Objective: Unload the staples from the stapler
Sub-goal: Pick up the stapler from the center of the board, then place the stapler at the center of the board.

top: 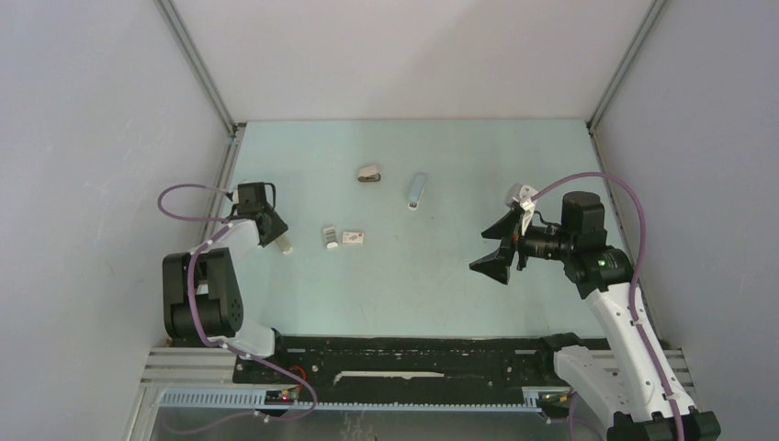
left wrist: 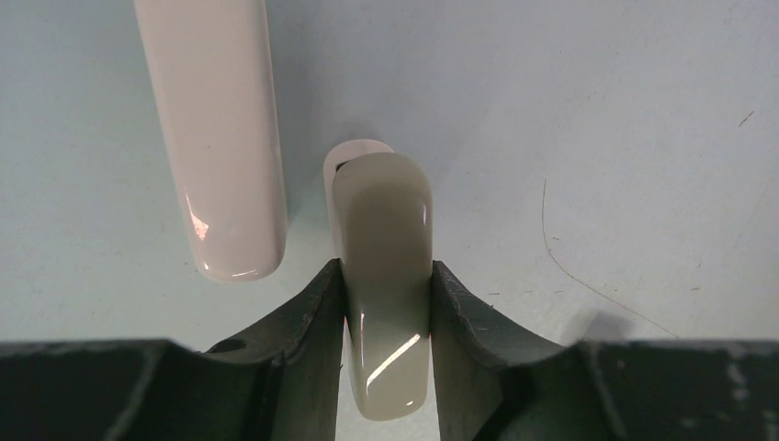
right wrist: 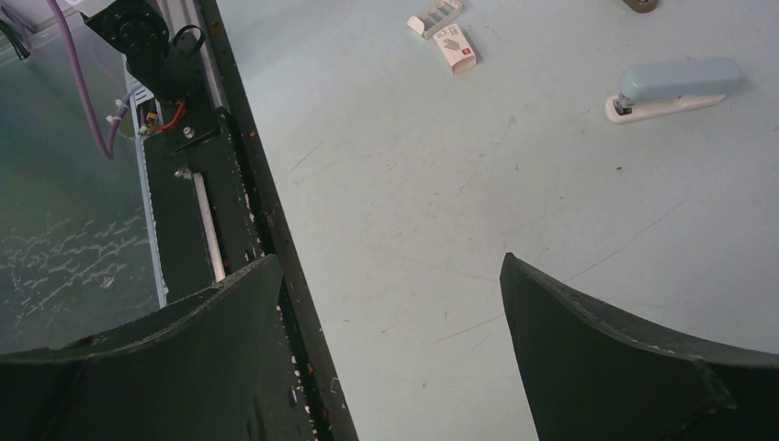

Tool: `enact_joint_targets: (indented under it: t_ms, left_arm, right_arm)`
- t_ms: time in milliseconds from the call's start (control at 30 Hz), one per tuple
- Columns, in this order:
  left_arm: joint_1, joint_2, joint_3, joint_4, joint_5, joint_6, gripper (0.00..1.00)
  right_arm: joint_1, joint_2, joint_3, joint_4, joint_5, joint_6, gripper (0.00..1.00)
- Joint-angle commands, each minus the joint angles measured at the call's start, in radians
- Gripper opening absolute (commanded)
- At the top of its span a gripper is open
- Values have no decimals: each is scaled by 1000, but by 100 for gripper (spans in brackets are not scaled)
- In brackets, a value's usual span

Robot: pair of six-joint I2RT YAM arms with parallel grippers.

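Walls (top: 83, 138): grey, closed off left, far and right.
Table (top: 413, 294): pale green, scuffed.
Right gripper (top: 496, 246): hung by the right edge, spread wide, held nothing.
Left gripper (top: 273, 230): pinched beige glossy piece (left wrist: 381, 220), plain only in wrist view; cream bar (left wrist: 216, 138) just left.
Stapler (top: 417, 192): lay far centre, well apart from both grippers.
White boxes (top: 353, 237): lay between left gripper and stapler.

Soft, even light from above floods the pale worktop (top: 432, 294); the stapler (right wrist: 680, 81) throws only a faint shadow. The top view is sharp. In the left wrist close-up, white glare streaks the glossy grey-beige piece (left wrist: 381, 211) and the cream bar (left wrist: 216, 119).
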Motion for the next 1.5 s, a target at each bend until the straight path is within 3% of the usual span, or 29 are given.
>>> enact_joint_targets:
  t_ms: [0, 467, 900, 1233, 1467]
  left_arm:
    - [2, -37, 32, 4, 22, 15, 12]
    - [-95, -108, -75, 34, 11, 21, 1]
    - [-210, -263, -185, 46, 24, 2, 0]
    - [-395, -468, -229, 31, 44, -24, 0]
    - [-574, -547, -239, 183, 201, 121, 0]
  right_arm:
    - [6, -17, -2, 15, -3, -15, 100]
    - [7, -22, -2, 16, -4, -14, 100]
    - [7, -19, -2, 15, -6, -13, 100]
    - [6, -16, -2, 13, -6, -15, 100]
    - [-5, -13, -2, 9, -8, -23, 100]
